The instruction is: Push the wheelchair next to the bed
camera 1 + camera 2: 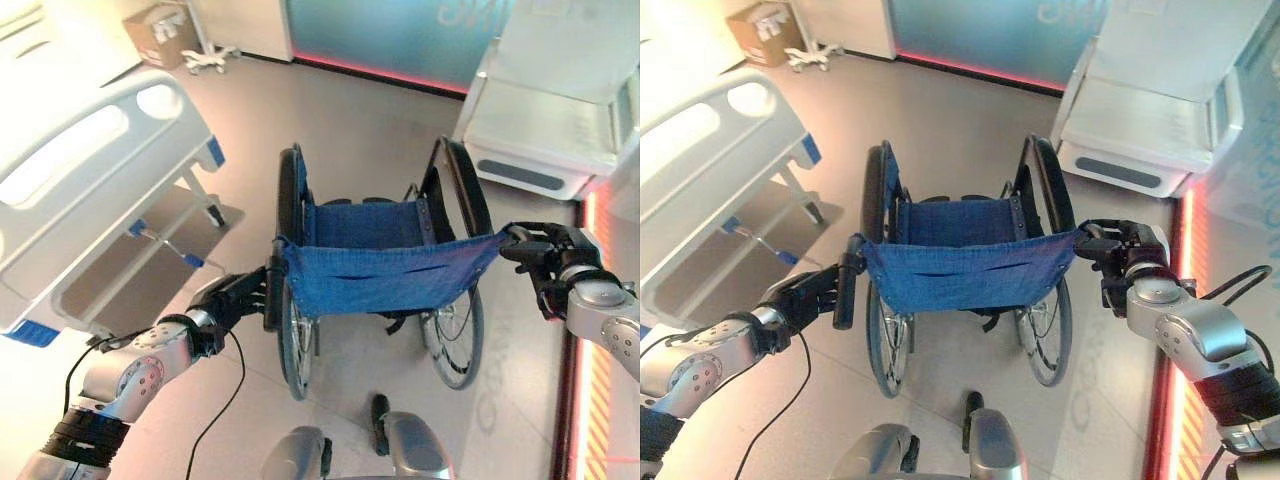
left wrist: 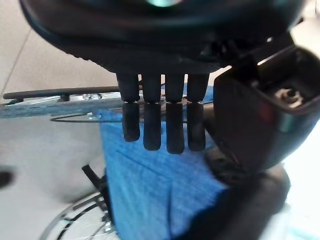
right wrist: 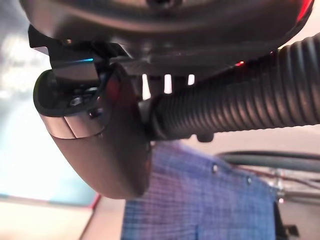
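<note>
Blue-seat wheelchair mid pale glossy floor, bed far left, cardboard box beyond; left hand straight-fingered at left push handle, right hand wrapped round ribbed right handle.

This looks like a hospital ward or care-training room. A railed hospital bed stands beyond the left robot hand, and a blue-seated wheelchair sits between both robot hands.
</note>
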You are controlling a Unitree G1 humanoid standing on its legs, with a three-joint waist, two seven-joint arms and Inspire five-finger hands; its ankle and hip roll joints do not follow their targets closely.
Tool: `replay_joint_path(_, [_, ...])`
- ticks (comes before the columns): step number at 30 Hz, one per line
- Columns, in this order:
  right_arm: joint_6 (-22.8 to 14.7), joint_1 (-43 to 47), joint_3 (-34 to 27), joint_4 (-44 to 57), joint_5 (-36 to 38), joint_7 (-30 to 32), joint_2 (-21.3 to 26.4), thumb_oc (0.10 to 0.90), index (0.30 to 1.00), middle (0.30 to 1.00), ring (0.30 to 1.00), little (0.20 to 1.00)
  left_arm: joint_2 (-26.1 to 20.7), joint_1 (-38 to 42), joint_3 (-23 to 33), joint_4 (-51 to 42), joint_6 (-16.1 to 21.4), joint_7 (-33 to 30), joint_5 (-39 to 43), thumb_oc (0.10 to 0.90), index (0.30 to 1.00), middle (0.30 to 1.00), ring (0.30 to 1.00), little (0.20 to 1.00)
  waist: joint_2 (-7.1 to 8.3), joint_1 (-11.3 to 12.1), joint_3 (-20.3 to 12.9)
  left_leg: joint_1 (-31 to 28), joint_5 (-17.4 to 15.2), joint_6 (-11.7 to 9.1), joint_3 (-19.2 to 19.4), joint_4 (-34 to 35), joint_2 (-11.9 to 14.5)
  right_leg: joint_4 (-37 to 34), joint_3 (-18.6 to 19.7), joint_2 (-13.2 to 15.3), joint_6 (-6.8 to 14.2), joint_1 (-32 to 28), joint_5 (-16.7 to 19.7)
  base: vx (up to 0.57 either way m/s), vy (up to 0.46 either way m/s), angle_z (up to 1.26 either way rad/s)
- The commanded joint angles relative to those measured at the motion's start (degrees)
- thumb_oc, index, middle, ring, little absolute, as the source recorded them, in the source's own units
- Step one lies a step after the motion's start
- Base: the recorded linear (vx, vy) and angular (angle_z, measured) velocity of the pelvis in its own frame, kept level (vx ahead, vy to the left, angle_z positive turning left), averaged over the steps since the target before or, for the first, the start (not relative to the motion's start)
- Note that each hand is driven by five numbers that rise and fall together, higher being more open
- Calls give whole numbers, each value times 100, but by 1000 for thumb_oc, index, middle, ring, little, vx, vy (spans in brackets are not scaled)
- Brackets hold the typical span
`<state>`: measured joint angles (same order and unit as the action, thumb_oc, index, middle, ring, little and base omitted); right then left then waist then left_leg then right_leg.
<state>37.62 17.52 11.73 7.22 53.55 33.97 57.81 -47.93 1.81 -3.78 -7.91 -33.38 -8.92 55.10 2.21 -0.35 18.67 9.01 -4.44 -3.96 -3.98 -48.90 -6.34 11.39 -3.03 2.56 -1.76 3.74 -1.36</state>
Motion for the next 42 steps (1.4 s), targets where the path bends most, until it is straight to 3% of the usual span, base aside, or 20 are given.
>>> replay_joint_path(1, [-450,289,552,1211,660,-1159,-585,400,300,300,300,300,-327,-135,810,-587,677,-190,120,400,300,300,300,300,16,508,-533,50,1292,128,138,3022,314,-619,-163,-430,378,-978,202,295,57,-55])
replay_joint_path(2, [-519,378,692,1160,505,-1226,-711,400,300,300,300,300,-297,-317,977,-537,905,-258,-6,400,300,300,300,300,-39,703,-528,221,1629,48,-70,3680,334,-651,-76,-535,375,-1144,119,278,28,-52])
replay_joint_path(3, [-587,411,755,1105,388,-1284,-802,400,300,300,300,300,-294,-424,1089,-497,1055,-288,-72,400,300,300,300,300,-64,817,-529,334,1870,-23,-217,3825,316,-644,-16,-599,347,-1239,38,269,18,-76])
replay_joint_path(6, [-777,499,866,930,239,-1416,-918,400,300,300,300,300,-318,-586,1496,-436,1256,-329,-209,400,300,300,300,300,-33,956,-578,316,1601,24,-160,3876,309,-656,74,-557,318,-1417,-168,151,20,-97])
replay_joint_path(11, [-829,412,799,904,165,-1538,-916,400,300,300,300,300,-309,-449,1589,-314,1399,-496,-292,400,300,300,300,300,-9,968,-727,117,1352,86,65,4093,345,-816,-33,-470,337,-1601,-260,61,40,-56])
replay_joint_path(12, [-848,420,798,888,172,-1512,-931,400,300,300,300,300,-330,-352,1560,-262,1432,-550,-340,460,389,389,389,389,-2,981,-746,98,1290,94,100,4092,345,-862,-95,-440,327,-1635,-273,9,11,-38])
replay_joint_path(13, [-857,427,800,869,177,-1495,-943,400,300,300,300,300,-337,-310,1542,-240,1445,-574,-369,580,571,571,571,571,-4,990,-747,96,1276,93,109,4077,344,-876,-126,-433,320,-1645,-276,4,10,-39])
replay_joint_path(14, [-858,437,802,835,183,-1460,-977,400,300,300,300,300,-339,-258,1545,-220,1441,-592,-431,776,865,865,865,865,-2,1006,-747,97,1275,92,102,4056,335,-889,-170,-422,311,-1651,-272,5,12,-23])
replay_joint_path(15, [-830,432,796,840,186,-1389,-1018,400,300,300,300,300,-335,-210,1528,-199,1492,-620,-521,800,900,900,900,900,2,1020,-749,96,1272,92,80,4037,318,-897,-209,-416,310,-1665,-267,0,0,0])
replay_joint_path(21, [-842,234,602,892,210,-1186,-1049,400,300,300,300,300,-427,-357,1772,-426,1670,-558,-559,800,900,900,900,900,6,1118,-737,77,1204,104,-37,3977,244,-910,-349,-355,322,-1658,-197,1,8,24])
replay_joint_path(28, [-879,-148,146,1065,288,-970,-1094,400,300,300,300,300,-457,-841,2127,-1072,1454,135,-620,800,900,900,900,900,-47,1244,-637,155,1200,77,-150,3898,214,-888,-492,-323,350,-1567,-142,-38,-28,24])
replay_joint_path(38, [-935,-334,-47,1170,469,-864,-1018,400,300,300,300,300,-659,-1087,2413,-1362,1996,-37,-799,800,900,900,900,900,-107,1299,-664,122,1264,13,-196,3955,220,-943,-654,-290,390,-1502,-76,-45,-26,14])
replay_joint_path(42, [-975,-464,-184,1123,487,-811,-1017,400,300,300,300,300,-774,-1362,2969,-1469,2135,104,-687,800,900,900,900,900,-134,1397,-662,165,1360,-16,-248,3898,238,-969,-713,-292,381,-1489,-75,-61,-50,4])
